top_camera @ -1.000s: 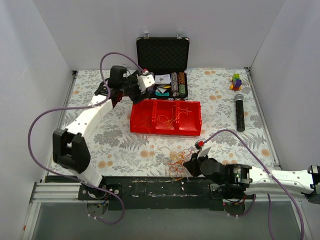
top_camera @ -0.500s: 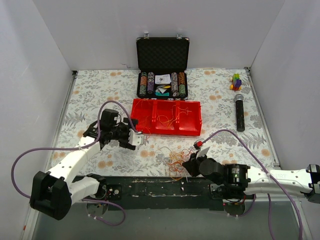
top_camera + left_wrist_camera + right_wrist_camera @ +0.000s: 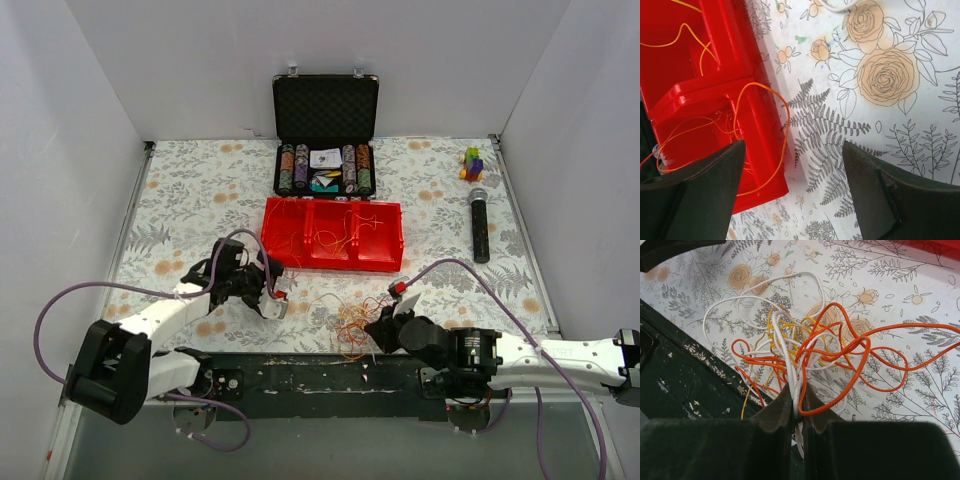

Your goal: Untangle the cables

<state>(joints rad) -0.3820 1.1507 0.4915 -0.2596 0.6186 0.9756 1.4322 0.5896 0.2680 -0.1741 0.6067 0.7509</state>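
— What does the counter carry, by count?
— One red tray with three compartments; one open black case; one microphone; one small pile of coloured blocks.
— And the cables?
— One loose tangle; a few more strands in the tray, too fine to count.

White arms, black joints, trailing purple hoses

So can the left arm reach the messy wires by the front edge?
Probably yes: the left gripper is open near a corner of the red tray, with bare table between it and the wires. The right gripper pinches them.
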